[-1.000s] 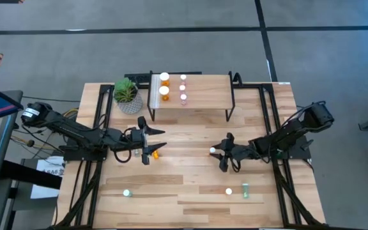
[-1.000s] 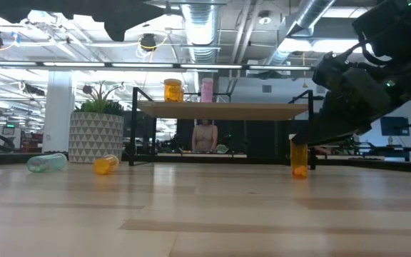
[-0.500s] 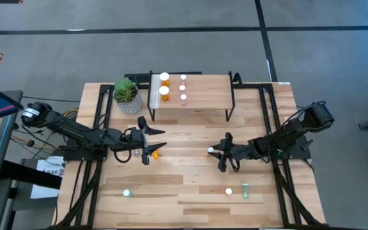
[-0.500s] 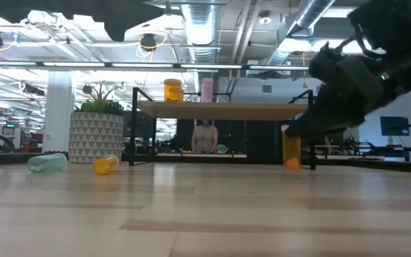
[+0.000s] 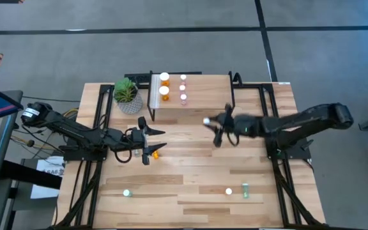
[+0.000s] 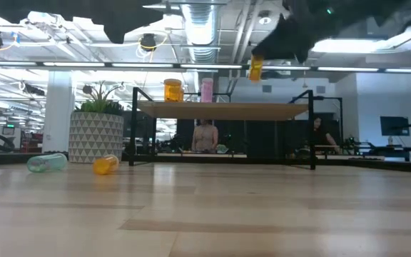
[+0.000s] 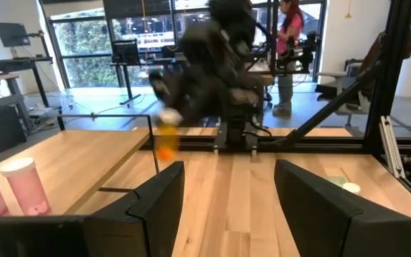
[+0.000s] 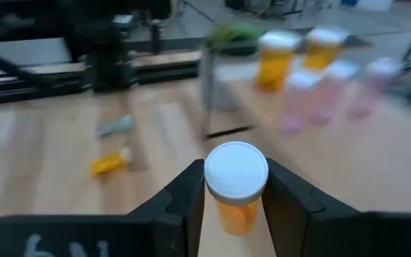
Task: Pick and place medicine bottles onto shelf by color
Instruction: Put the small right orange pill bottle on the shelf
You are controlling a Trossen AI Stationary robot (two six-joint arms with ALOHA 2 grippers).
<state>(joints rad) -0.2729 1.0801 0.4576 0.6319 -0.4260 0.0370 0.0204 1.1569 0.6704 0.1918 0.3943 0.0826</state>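
Observation:
My right gripper (image 5: 211,124) is shut on a small orange bottle with a white cap (image 8: 235,185), high above the table just in front of the shelf (image 5: 203,96). The bottle also shows in the low view (image 6: 255,68). Two larger orange bottles (image 5: 164,85) and three pink ones (image 5: 183,88) stand on the shelf's left part. My left gripper (image 5: 147,140) is open and empty. It hovers by an orange bottle (image 5: 155,153) and a teal one (image 5: 136,152), both lying on their sides on the table. My right gripper pinches the orange bottle between its two fingers at the upper end, just under the white cap (image 8: 235,170). The fingers reach in from the table's right side. The bottle hangs upright below them (image 6: 255,70), lifted clear, higher than the shelf top.
A potted plant (image 5: 126,94) stands left of the shelf. Near the front edge are a bottle at the left (image 5: 126,192), another upright one (image 5: 229,191) and a green one on its side (image 5: 245,189). Black frame rails run along both table sides.
My right gripper has lifted the orange bottle off the table and carried it up, toward the far edge and a little left, to the shelf's front. It stays shut on the bottle, which stays upright.

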